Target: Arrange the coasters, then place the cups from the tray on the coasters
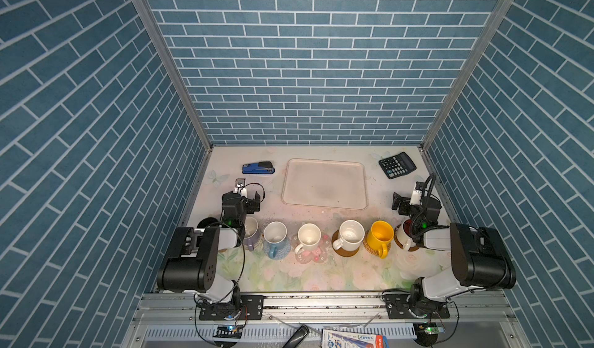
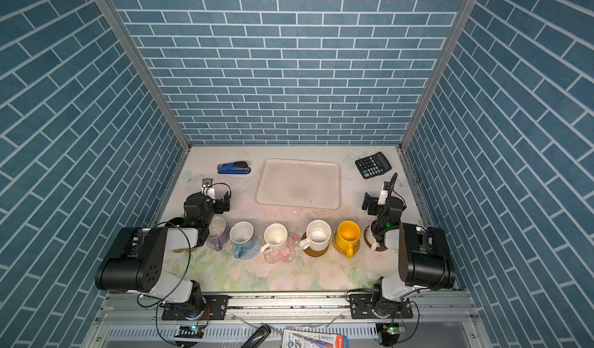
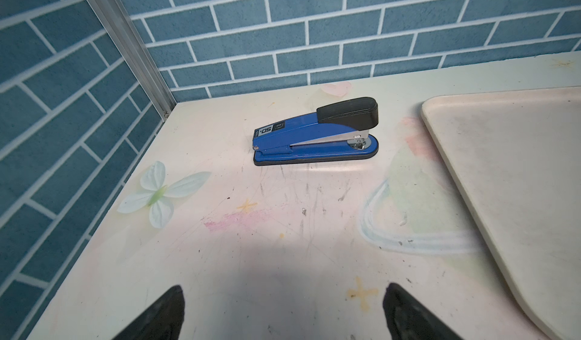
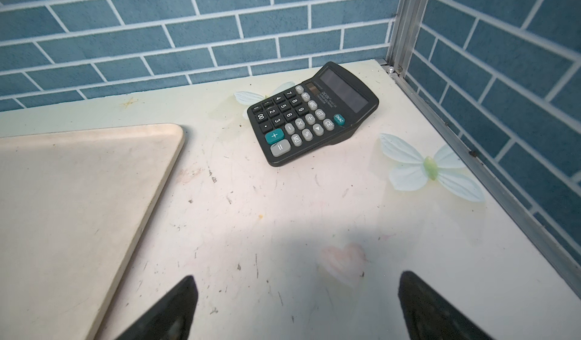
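The cream tray (image 1: 324, 162) lies bare at the back centre, and its corners show in the left wrist view (image 3: 503, 181) and right wrist view (image 4: 78, 197). In front of it stands a row of cups on coasters: lavender (image 1: 251, 230), light blue (image 1: 275, 237) on a blue-grey crocheted mat (image 1: 286, 253), white (image 1: 309, 236) on a pink flower mat (image 1: 317, 255), white (image 1: 351, 234) on a brown disc (image 1: 347, 253), yellow (image 1: 381, 236) on rattan (image 1: 369, 249), and red-inside white (image 1: 404, 233). My left gripper (image 1: 253, 202) (image 3: 284, 310) and right gripper (image 1: 398, 203) (image 4: 297, 304) hover open and empty beside the tray.
A blue stapler (image 1: 258, 168) (image 3: 314, 134) lies at the back left and a black calculator (image 1: 397, 164) (image 4: 314, 115) at the back right. Blue brick walls close in three sides. My forearms overhang both ends of the cup row.
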